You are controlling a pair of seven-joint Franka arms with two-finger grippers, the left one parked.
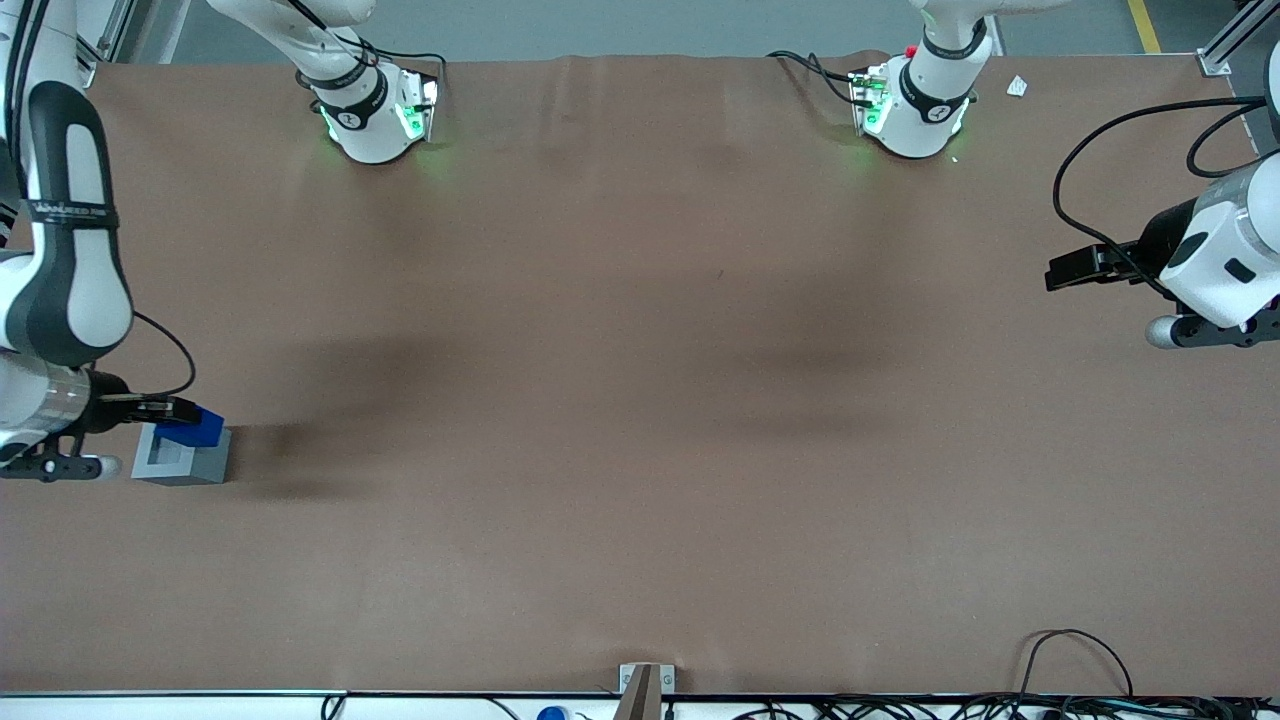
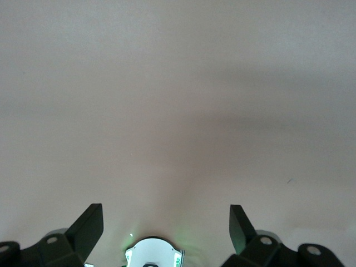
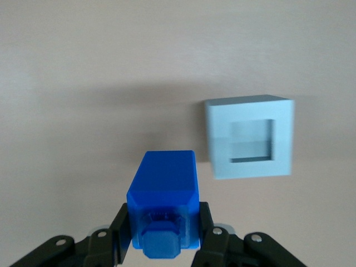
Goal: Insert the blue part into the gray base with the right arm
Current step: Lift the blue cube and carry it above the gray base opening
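Observation:
My right gripper (image 1: 180,408) is shut on the blue part (image 1: 196,428) and holds it above the table at the working arm's end. In the right wrist view the blue part (image 3: 162,189) sits between the black fingers (image 3: 207,225), its narrower stub facing the camera. The gray base (image 1: 182,456) stands on the table just under and slightly nearer the front camera than the part. In the right wrist view the gray base (image 3: 248,143) lies beside the part, apart from it, with its square socket open and empty.
The brown table (image 1: 640,400) stretches wide toward the parked arm's end. Two white arm bases (image 1: 375,110) with green lights stand at the table's edge farthest from the front camera. Cables (image 1: 1080,660) lie at the near edge.

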